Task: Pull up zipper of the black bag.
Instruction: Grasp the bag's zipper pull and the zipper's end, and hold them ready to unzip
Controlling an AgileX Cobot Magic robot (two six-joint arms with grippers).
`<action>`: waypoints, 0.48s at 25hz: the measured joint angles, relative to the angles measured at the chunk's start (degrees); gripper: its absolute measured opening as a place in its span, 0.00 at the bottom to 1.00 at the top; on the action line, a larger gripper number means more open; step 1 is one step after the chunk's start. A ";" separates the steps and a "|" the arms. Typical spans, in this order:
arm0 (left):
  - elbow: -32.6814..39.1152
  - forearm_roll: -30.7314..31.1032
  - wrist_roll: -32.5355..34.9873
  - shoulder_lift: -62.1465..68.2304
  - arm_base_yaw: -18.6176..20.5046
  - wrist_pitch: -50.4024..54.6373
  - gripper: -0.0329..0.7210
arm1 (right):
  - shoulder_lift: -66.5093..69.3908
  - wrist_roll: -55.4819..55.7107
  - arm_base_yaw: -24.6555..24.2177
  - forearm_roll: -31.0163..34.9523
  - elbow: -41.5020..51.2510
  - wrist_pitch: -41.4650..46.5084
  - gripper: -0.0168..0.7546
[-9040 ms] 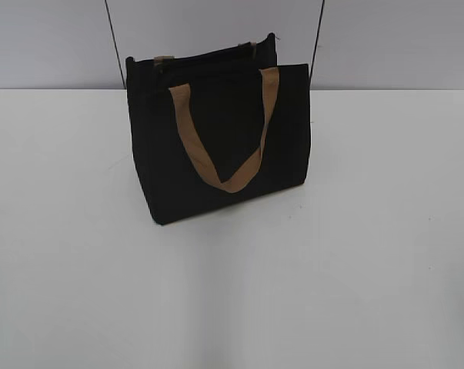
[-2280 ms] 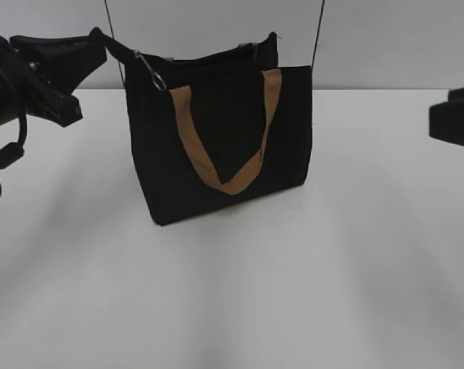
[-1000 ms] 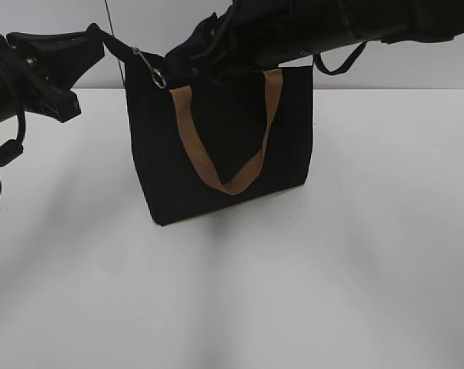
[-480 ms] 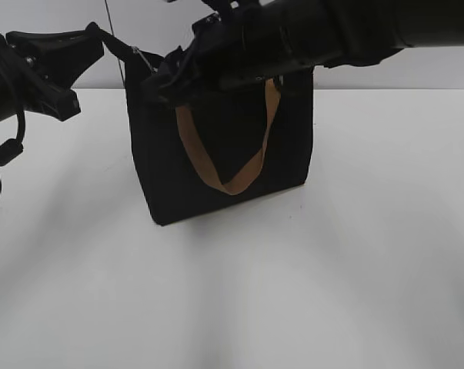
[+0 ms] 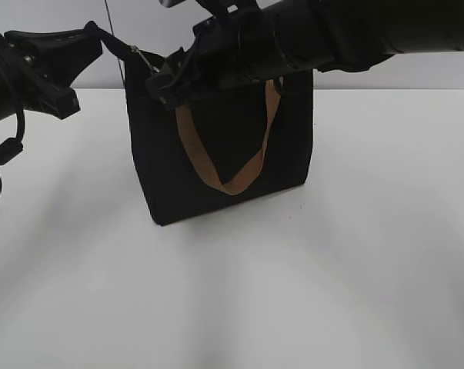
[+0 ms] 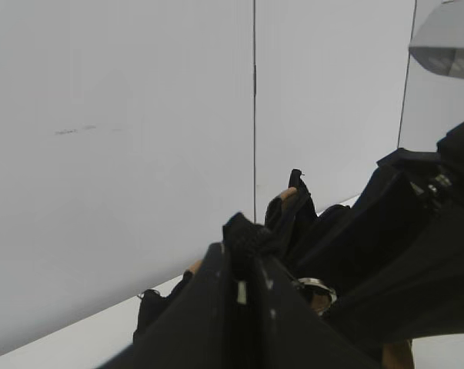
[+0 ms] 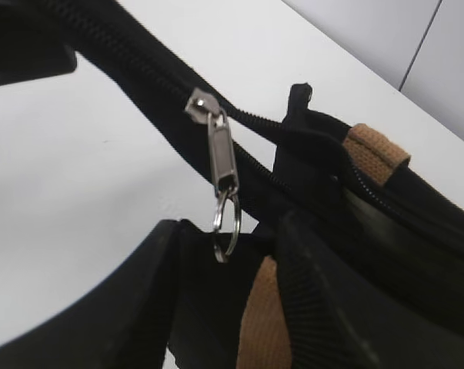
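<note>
White bench (image 5: 355, 254) and pale panelled wall (image 6: 124, 138): two arms meet at the black bag's top rim.

On the bench's far half stands the black bag (image 5: 216, 184), one tan strap handle (image 5: 216, 165) looping down its front. The left pincer (image 5: 101, 37) is clamped on the fabric tail at the bag's left top corner, holding the zipper (image 7: 208, 104) line taut. The right pincer (image 7: 224, 254) has its fingers parted on either side of the silvery pull tab (image 7: 221, 157) and its ring (image 7: 225, 231), not gripping either. By my reading, the grasp on the pull is the step in hand; next the fingers should close on tab or ring, then draw it along the teeth while the left arm anchors.
</note>
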 joint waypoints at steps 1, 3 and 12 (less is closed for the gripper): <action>0.00 -0.06 0.00 0.00 0.00 0.00 0.07 | 0.00 0.00 0.00 0.00 0.00 -0.18 0.43; 0.00 -0.27 0.00 0.00 0.00 0.00 0.07 | 0.00 0.00 0.00 0.05 0.00 -0.21 0.39; 0.00 -0.53 0.00 0.00 0.00 -0.35 0.07 | 0.00 0.00 0.00 0.44 0.00 -0.27 0.19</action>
